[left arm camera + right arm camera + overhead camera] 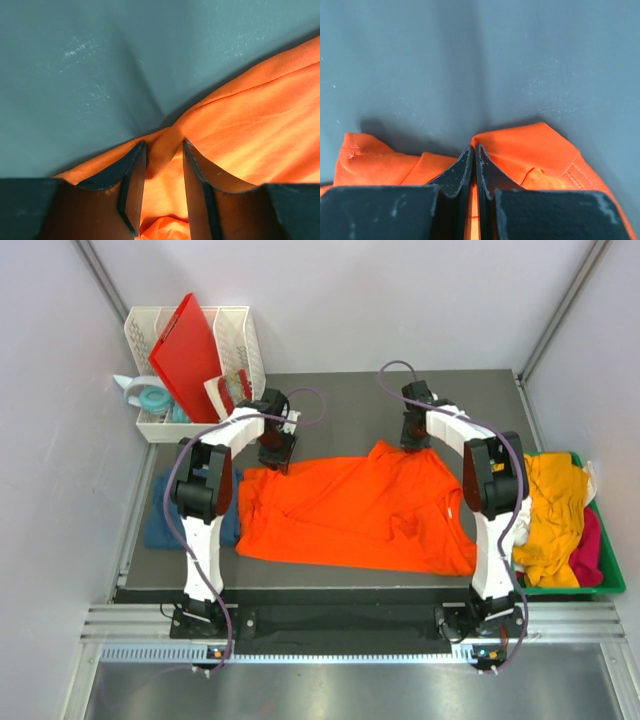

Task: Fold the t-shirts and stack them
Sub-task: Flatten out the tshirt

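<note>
**Gripping the far edge for the first fold**

The orange t-shirt (360, 505) lies spread and wrinkled across the middle of the desk (350, 400), not yet folded. Both arms reach to its far edge. The right jaws are closed, pinching that edge near its right corner. The left jaws stand part open astride a raised ridge of cloth at the left corner, not clamped by my reading. So the step in hand is the grasp before a fold. Next, I judge, the right jaws will open, then close again. A blue t-shirt (155, 520) lies at the left
</note>
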You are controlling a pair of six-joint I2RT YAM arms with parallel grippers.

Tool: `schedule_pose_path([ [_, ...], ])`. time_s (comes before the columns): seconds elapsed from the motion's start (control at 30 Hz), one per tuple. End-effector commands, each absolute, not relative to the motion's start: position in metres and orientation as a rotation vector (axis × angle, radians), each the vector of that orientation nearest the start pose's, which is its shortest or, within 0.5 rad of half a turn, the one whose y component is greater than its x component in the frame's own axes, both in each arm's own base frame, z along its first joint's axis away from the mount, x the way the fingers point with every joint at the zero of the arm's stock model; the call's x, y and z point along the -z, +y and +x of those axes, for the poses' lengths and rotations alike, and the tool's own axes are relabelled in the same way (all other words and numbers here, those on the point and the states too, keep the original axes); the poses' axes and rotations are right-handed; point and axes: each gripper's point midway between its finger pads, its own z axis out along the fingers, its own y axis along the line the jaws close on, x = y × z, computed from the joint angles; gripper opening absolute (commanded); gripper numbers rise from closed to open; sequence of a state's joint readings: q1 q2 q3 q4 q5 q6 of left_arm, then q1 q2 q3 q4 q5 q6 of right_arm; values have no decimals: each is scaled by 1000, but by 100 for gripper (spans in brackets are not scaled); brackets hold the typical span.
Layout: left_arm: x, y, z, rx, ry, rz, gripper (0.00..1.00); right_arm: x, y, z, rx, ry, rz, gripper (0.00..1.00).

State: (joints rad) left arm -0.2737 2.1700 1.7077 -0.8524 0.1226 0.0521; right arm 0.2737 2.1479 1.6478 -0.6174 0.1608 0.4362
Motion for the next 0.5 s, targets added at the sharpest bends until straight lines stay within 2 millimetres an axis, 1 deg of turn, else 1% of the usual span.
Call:
schedule_pose_path([
  [0.0, -24, -135, 409, 212, 2853, 506, 40, -50, 119, 475, -38, 2560, 277, 0],
  [0.03, -24, -135, 409, 212, 2851, 506, 40, -49, 116, 471, -27, 2552, 279, 0],
  [0.07, -25, -135, 408, 215, 2850, 504, 39, -67, 115, 473, -35, 2503, 285, 0],
  [0.1, -25, -136, 409, 213, 2848, 508, 39, -76, 116, 477, -46, 2465, 284, 0],
  [0.13, -25, -137, 408, 218, 2847, 511, 39, -81, 115, 475, -46, 2450, 287, 0],
  [0.17, -26, -137, 408, 218, 2847, 506, 39, -101, 113, 478, -52, 2394, 294, 0],
  [0.23, -26, -139, 407, 227, 2846, 512, 39, -115, 115, 474, -53, 2366, 284, 0],
  [0.27, -27, -140, 407, 230, 2844, 514, 39, -130, 117, 470, -65, 2337, 279, 0],
  [0.3, -26, -141, 406, 231, 2848, 512, 38, -137, 119, 466, -71, 2328, 277, 0],
  [0.33, -25, -141, 404, 242, 2858, 508, 38, -135, 119, 457, -67, 2337, 275, 0],
  [0.37, -24, -141, 403, 248, 2862, 507, 38, -149, 121, 450, -78, 2308, 271, 0],
  [0.4, -22, -142, 401, 250, 2869, 510, 38, -144, 121, 439, -66, 2321, 266, 0],
  [0.43, -20, -142, 399, 252, 2875, 510, 38, -146, 120, 433, -63, 2315, 264, 0],
  [0.47, -20, -143, 399, 254, 2876, 508, 38, -158, 124, 424, -80, 2291, 257, 0],
])
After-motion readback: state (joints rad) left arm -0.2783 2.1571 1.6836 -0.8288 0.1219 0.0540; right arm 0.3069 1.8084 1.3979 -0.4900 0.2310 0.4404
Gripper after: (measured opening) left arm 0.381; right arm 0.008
